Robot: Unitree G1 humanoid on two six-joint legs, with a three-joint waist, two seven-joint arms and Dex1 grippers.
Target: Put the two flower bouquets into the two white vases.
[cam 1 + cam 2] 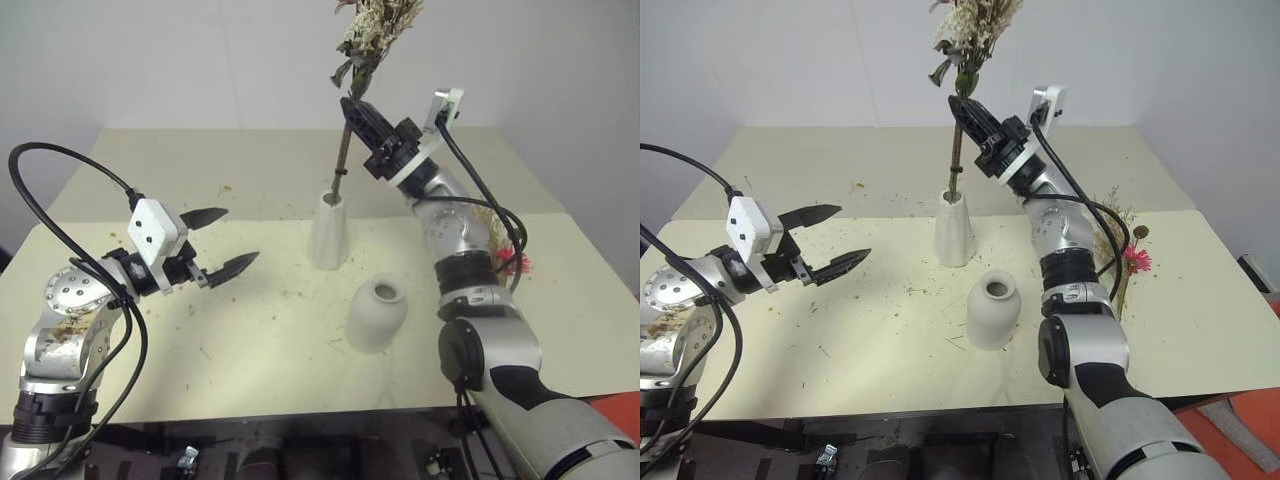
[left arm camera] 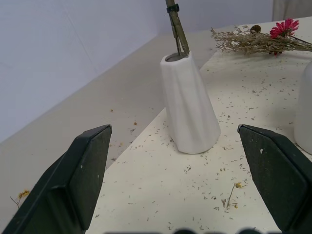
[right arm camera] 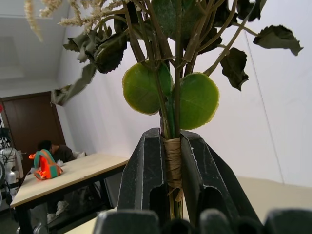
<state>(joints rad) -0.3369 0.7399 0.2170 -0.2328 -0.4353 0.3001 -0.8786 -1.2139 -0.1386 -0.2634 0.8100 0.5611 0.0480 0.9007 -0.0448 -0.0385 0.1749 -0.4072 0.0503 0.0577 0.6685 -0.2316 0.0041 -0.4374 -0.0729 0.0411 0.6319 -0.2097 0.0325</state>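
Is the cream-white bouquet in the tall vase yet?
In: its stems enter the tall vase mouth, with the right hand shut on the cream-white bouquet.

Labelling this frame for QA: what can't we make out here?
- Cream bouquet: top cut off by the upper edge in both eye views.
- Its stems inside the tall vase: depth hidden by the wall.
- Second bouquet: partly behind the right arm in the eye views.
- Squat vase: inside too dark to see.
- Right gripper: fingertips buried among stems and leaves.
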